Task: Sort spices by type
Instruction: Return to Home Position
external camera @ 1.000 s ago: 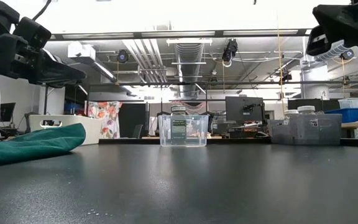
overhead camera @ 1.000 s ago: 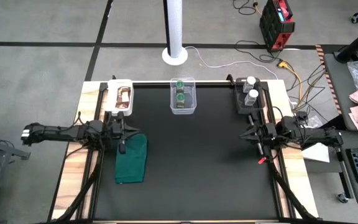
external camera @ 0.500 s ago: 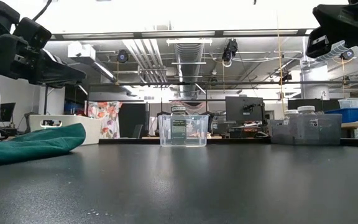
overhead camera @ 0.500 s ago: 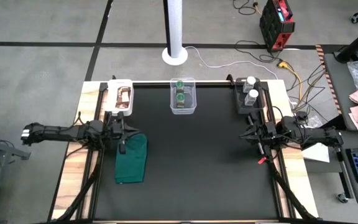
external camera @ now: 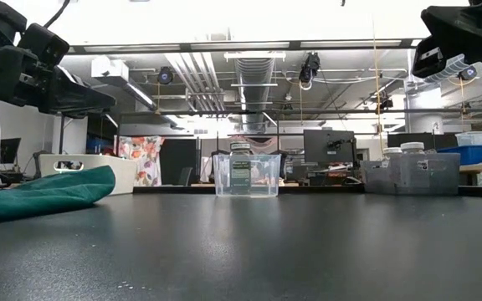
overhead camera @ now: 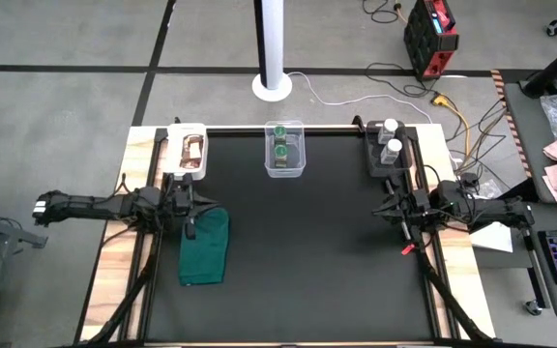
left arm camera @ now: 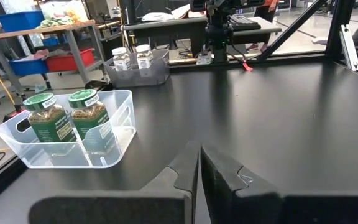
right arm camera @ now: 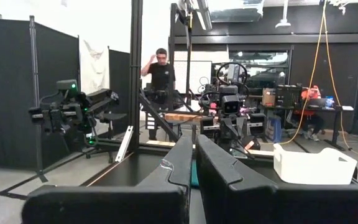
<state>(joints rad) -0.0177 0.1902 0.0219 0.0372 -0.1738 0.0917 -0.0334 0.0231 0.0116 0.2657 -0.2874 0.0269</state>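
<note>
Matte black worktop (overhead camera: pixel 307 251) on a wooden frame, with grey floor around it. A white pole (overhead camera: pixel 275 43) and a red unit (overhead camera: pixel 431 37) stand behind. From table height you get ceiling ducts and monitors, plus a person (right arm camera: pixel 160 68) standing across the room.

Spices sit along the far edge:
- Two orange-brown packets (overhead camera: pixel 193 153) in the white bin (overhead camera: pixel 186 126), left.
- Two green-lidded jars (overhead camera: pixel 280 150) in the clear bin (overhead camera: pixel 283 171), middle.
- Two white-lidded clear jars (overhead camera: pixel 392 148) in the grey bin (overhead camera: pixel 373 160), right.

Jar labels are dark green in the clear bin and white in the grey one, print too small to read.

Left gripper (overhead camera: pixel 197 205) is closed and empty by the far end of the green cloth (overhead camera: pixel 204 251). Right gripper (overhead camera: pixel 387 208) is closed and empty too, at the right edge.
</note>
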